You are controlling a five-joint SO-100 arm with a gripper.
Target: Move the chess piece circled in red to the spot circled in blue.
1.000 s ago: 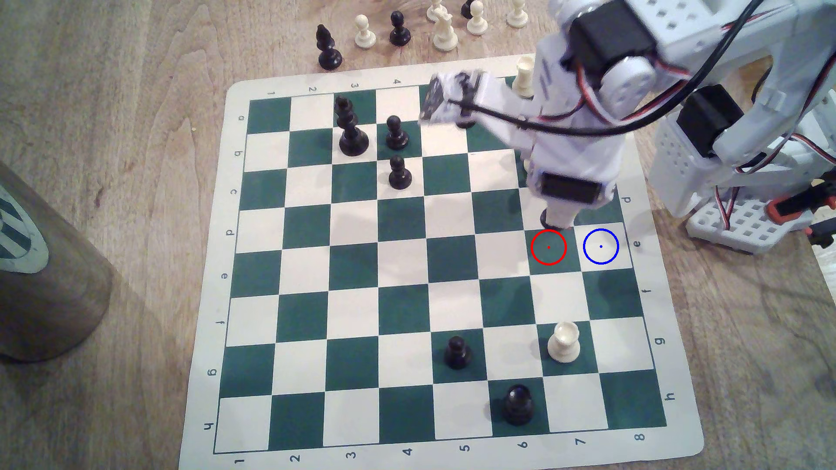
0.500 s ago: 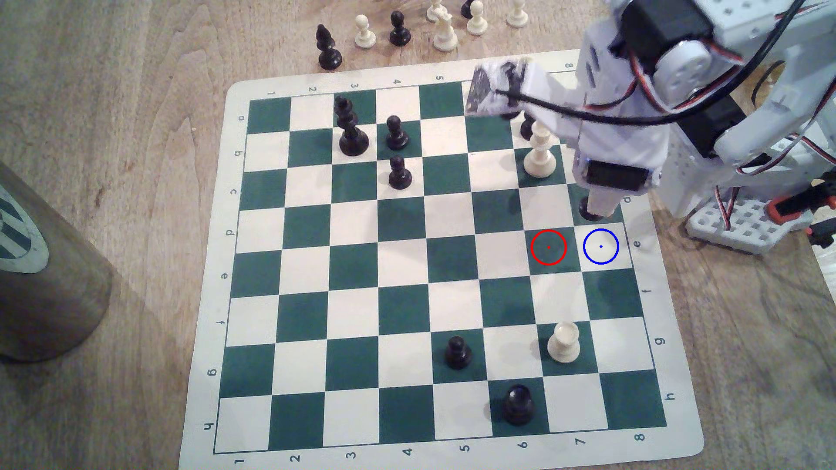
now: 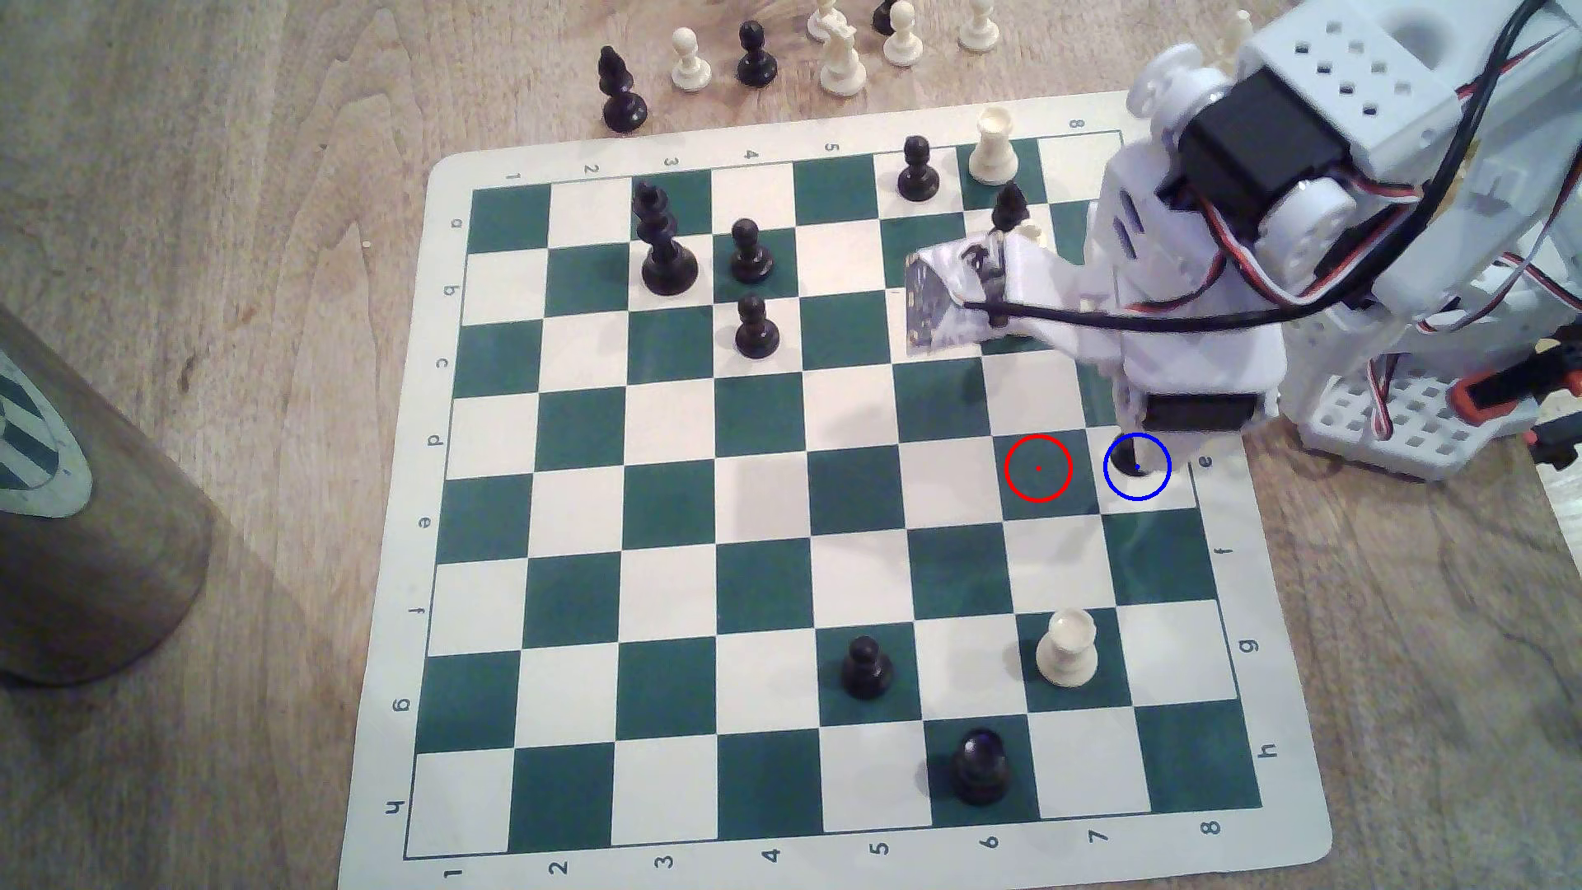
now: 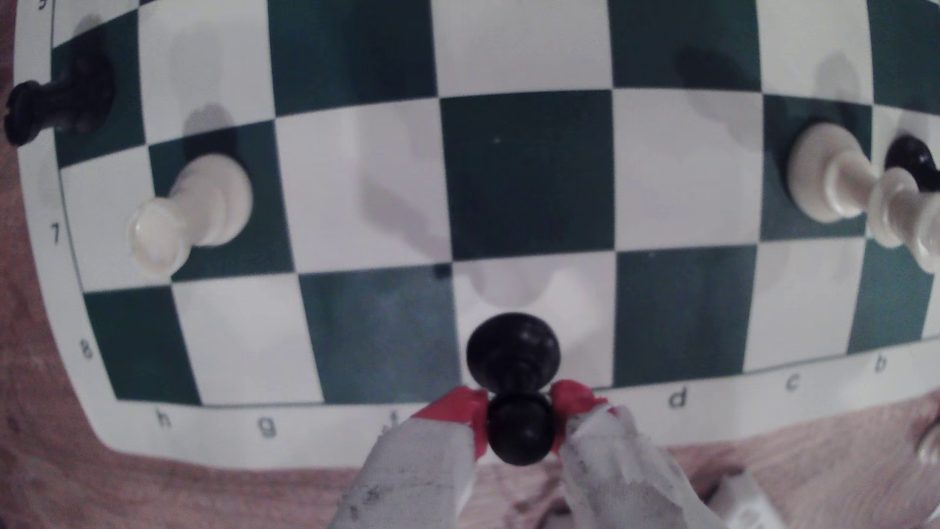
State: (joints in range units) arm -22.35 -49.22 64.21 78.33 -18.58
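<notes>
The black pawn (image 3: pixel 1128 458) sits inside the blue-ringed square (image 3: pixel 1151 492), under the tool (image 3: pixel 1151 445).

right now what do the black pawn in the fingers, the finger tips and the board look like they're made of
The small glossy black pawn looks like moulded plastic: smooth, with soft highlights on its ball head. The red-tipped fingers look like matte white printed plastic, scuffed grey, with red tips, perhaps tape or rubber. The green and cream chessboard seems a thin flexible mat, likely vinyl, with rounded corners.

Arm folded low over the board edge; gripper (image 4: pixel 520 414) points downward, red-tipped fingers (image 4: pixel 460 407) clamped against a pawn's (image 4: pixel 513 351) head.
</notes>
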